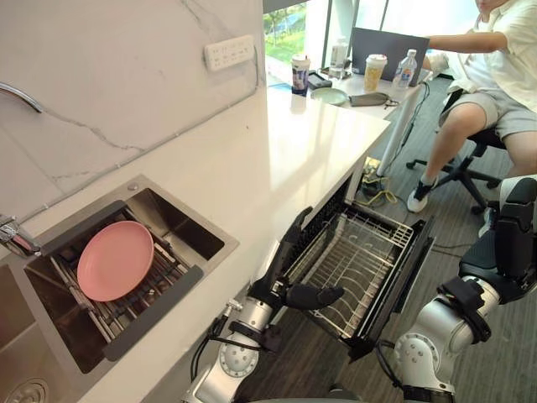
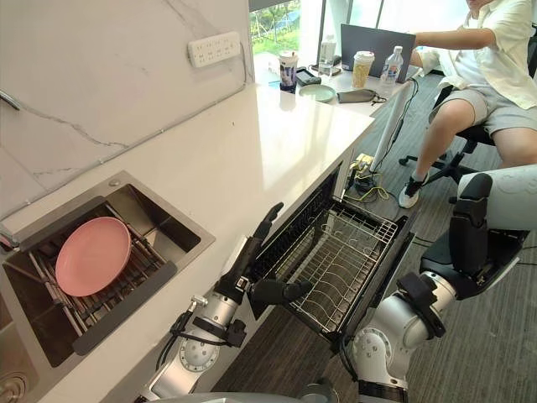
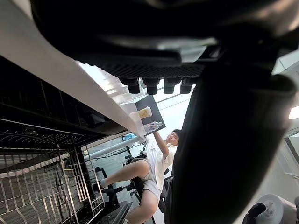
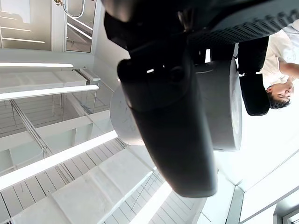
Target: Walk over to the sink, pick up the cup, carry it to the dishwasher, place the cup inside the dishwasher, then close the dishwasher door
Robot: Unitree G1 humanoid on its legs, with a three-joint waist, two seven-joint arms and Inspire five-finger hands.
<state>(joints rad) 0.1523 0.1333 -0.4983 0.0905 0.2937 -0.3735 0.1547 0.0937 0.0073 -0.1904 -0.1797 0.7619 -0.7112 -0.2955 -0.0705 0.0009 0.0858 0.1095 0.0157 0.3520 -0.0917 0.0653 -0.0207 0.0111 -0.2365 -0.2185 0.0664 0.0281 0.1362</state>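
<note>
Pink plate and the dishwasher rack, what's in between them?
In the left eye view, the sink's rim and a strip of white counter; the open left hand stands at the counter's edge, by the dishwasher rack.

The dishwasher rack [image 2: 336, 269] gives you clear entry from above, but your left hand [image 2: 242, 280] crowds its 8 o'clock edge by the counter [image 2: 252, 151], the dishwasher door [image 2: 382, 281] walls 4 o'clock, and a person [image 2: 478, 75] sits at 1 o'clock.
</note>
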